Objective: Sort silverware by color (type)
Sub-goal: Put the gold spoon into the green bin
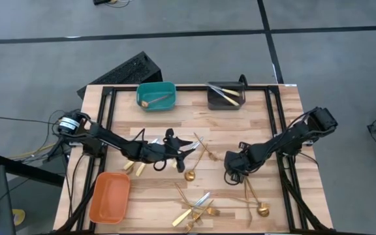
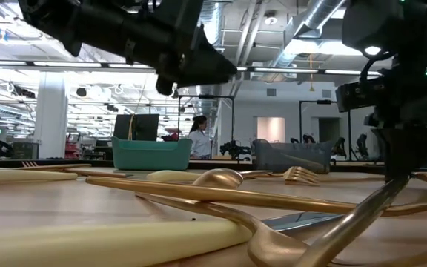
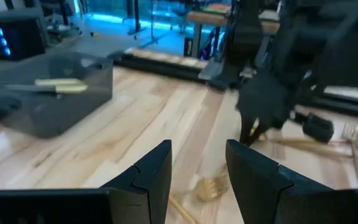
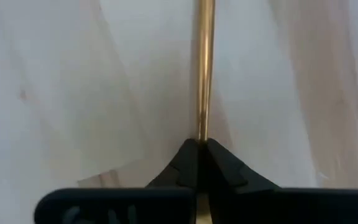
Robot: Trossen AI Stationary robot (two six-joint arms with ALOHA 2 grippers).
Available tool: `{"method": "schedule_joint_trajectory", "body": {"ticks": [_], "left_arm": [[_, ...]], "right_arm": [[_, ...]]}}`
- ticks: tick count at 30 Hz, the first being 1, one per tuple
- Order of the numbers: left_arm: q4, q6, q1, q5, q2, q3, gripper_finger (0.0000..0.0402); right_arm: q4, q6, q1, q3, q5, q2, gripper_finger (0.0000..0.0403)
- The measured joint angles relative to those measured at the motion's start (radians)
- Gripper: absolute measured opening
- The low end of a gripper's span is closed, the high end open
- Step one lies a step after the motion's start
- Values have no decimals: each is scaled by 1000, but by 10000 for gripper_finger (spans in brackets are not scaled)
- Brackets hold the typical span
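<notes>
My right gripper (image 4: 199,148) is pinched shut on a slim gold handle (image 4: 204,68) lying on the table (image 1: 253,124). My left gripper (image 3: 197,171) hovers mid-table, fingers spread, holding nothing. The teal bin (image 1: 156,95) and grey bin (image 1: 226,96) hold a few pieces; most silverware (image 1: 194,207) is unsorted, so I judge sorting early.

Three plastic bins stood on the table: one teal (image 1: 156,95), one grey (image 1: 226,96), one orange (image 1: 109,196); two dark arms.
</notes>
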State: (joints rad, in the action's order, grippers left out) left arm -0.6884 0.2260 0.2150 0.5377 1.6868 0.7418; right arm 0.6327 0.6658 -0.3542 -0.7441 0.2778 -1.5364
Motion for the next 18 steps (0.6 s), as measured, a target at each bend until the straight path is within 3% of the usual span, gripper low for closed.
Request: {"method": "schedule_joint_trajectory", "body": {"ticks": [4, 11, 14, 18], "left_arm": [[36, 4, -1, 0, 0, 0, 137], [47, 0, 2, -17, -4, -1, 137], [28, -2, 2, -21, -4, -1, 137], [-84, -43, -2, -51, 20, 0, 137]], "right_arm": [[15, 64, 4, 0, 146, 95, 31], [38, 134, -38, 0, 297, 256, 31], [-57, 114, -74, 0, 370, 293, 31], [-338, -3, -117, -1, 591, 302, 32]]}}
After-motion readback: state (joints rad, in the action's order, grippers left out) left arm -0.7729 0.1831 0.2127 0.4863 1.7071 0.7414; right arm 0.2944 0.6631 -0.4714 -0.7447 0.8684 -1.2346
